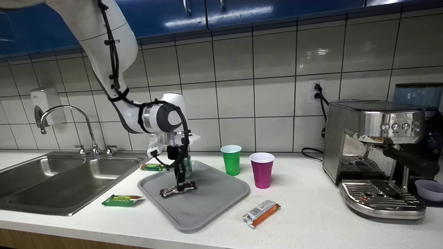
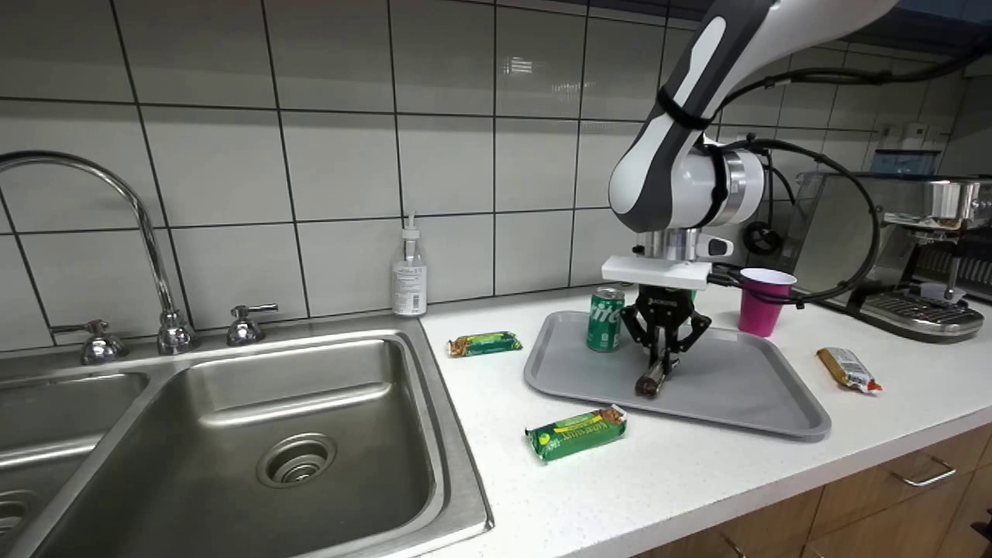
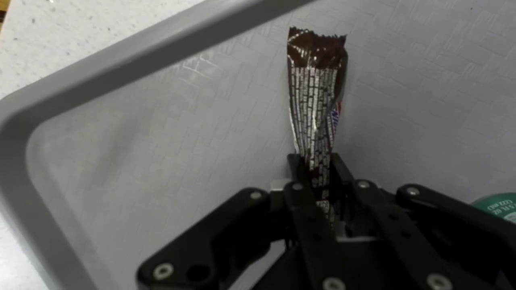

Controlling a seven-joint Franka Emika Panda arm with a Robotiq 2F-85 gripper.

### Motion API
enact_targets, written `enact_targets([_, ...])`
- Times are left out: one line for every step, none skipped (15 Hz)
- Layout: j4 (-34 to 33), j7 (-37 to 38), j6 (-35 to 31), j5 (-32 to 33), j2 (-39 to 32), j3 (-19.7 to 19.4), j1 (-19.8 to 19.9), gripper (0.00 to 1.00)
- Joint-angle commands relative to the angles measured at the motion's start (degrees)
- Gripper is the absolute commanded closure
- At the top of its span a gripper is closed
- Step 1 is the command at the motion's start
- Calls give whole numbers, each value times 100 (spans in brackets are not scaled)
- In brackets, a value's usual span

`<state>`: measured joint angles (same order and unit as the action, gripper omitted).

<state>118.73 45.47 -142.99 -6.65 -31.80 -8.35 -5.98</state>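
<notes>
At wrist-view lower centre, we observed the claw [image 3: 315, 160] clamped on a brown-wrapped bar [image 3: 313, 94]; a green can [image 3: 499, 204] stood on the grey tray [image 3: 133, 173], lower right.

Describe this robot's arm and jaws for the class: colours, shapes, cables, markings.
The arm is rounded and white, with dark grey panels, a silver ring and black straps. Black cables run along it. The jaws are black, angular, with pale bolt heads and small lettering above.
</notes>
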Motion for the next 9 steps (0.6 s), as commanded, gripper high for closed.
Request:
enact_targets([189, -22, 185, 78, 364, -39, 30, 96])
enact_targets([234, -14, 192, 92, 441, -56, 22, 96])
enact_targets([277, -49, 218, 77, 532, -45, 39, 96])
enact_targets([310, -44, 233, 76, 616, -43, 34, 96])
enact_targets([331, -33, 265, 75, 688, -36, 29, 96])
enact_targets([346, -24, 294, 69, 758, -22, 30, 96])
enact_targets([362, -12, 328, 64, 828, -2, 24, 96])
enact_targets([367, 10, 370, 63, 886, 19, 12, 97])
enact_targets([381, 10, 404, 58, 941, 47, 10, 96])
